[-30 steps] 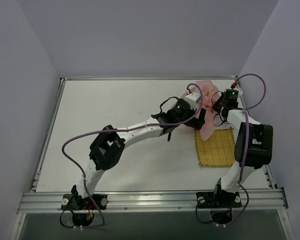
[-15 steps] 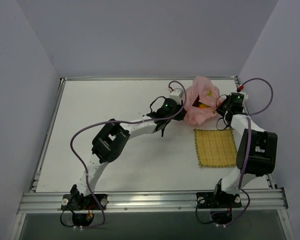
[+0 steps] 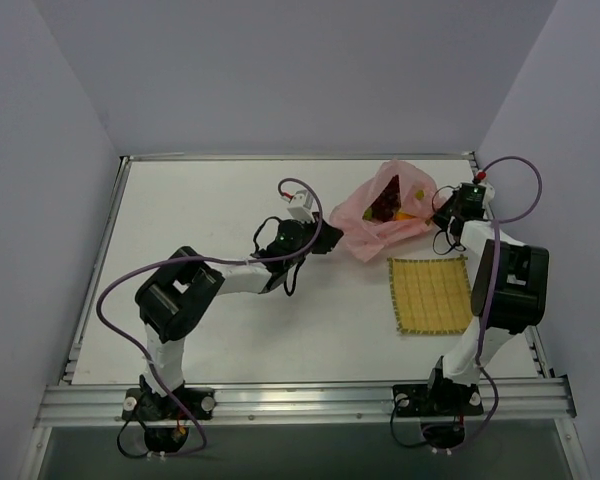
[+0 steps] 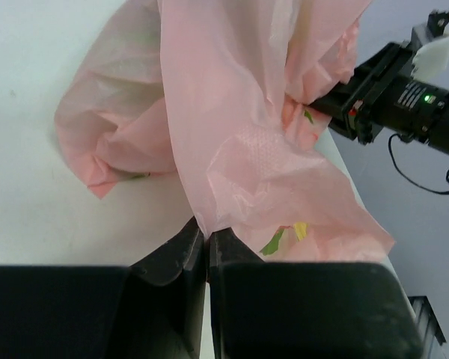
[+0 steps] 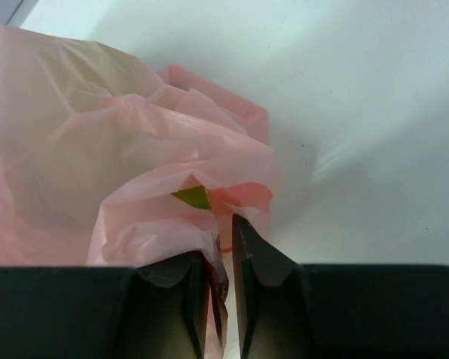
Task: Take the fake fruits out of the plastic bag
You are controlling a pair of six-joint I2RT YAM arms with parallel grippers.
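Right now the plastic bag (image 3: 375, 228) lies at the far right of the table (image 3: 210, 200), stretched between my two arms with its mouth gaping upward. Inside I see the fake fruits (image 3: 385, 207): a dark red bunch with something orange beside it. The left gripper (image 4: 207, 235) has its jaws pinched tight on the bag's left edge, and the right gripper (image 5: 223, 241) nips the opposite edge in a narrow gap. The yellow mat (image 3: 432, 293) lies just beside the bag, on its near side.
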